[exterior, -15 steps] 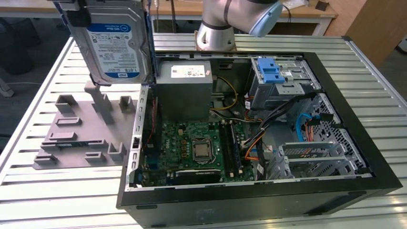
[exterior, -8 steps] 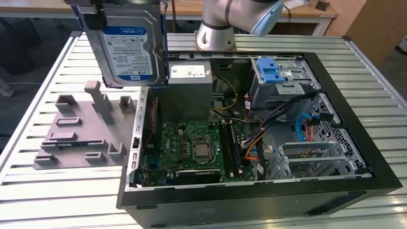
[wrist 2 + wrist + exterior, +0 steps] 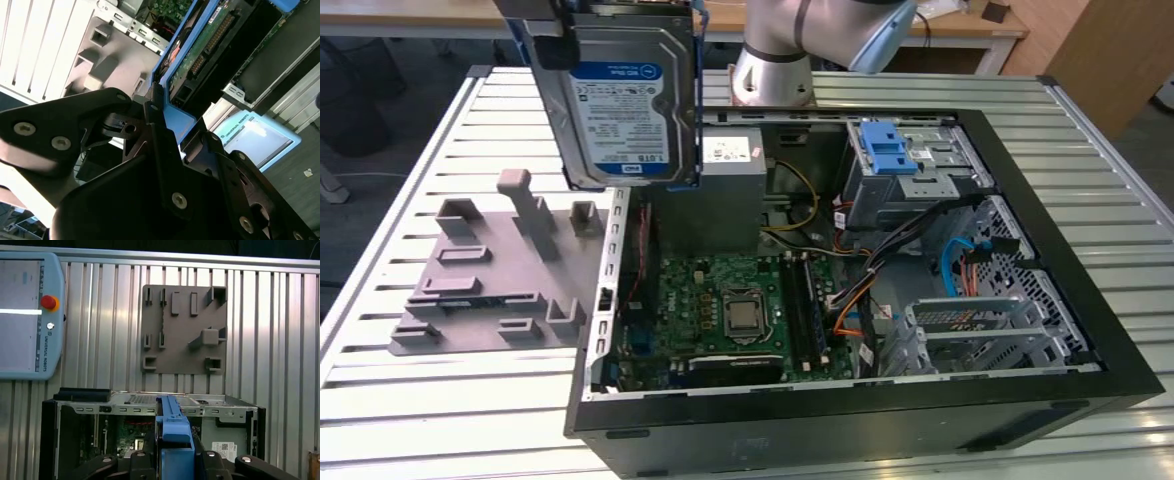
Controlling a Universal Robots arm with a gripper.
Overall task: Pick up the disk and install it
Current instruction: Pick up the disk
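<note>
Fixture plate of grey moulded plastic [image 3: 480, 290] lies on the slatted metal bench [image 3: 427, 420] at the exterior view's left. Above its inner edge hangs the disk [image 3: 630, 100], a silver-grey hard drive with a blue-and-white label in a blue carrier, upright and clear of everything below. The black end effector [image 3: 175, 462] is clamped narrow on the carrier's end. Rightward sits the open black computer case [image 3: 854, 435], holding a silver drive cage [image 3: 934, 175]. The disk looks rigid, dense and shock-sensitive, so the grip belongs on the carrier, off the circuit board.

A white, ribbed metal tabletop [image 3: 440, 400] is seen under even indoor light. Behind it, a wooden desk [image 3: 974, 30] and a wooden panel [image 3: 1107, 70] are set, with dark floor [image 3: 374, 190] alongside.
</note>
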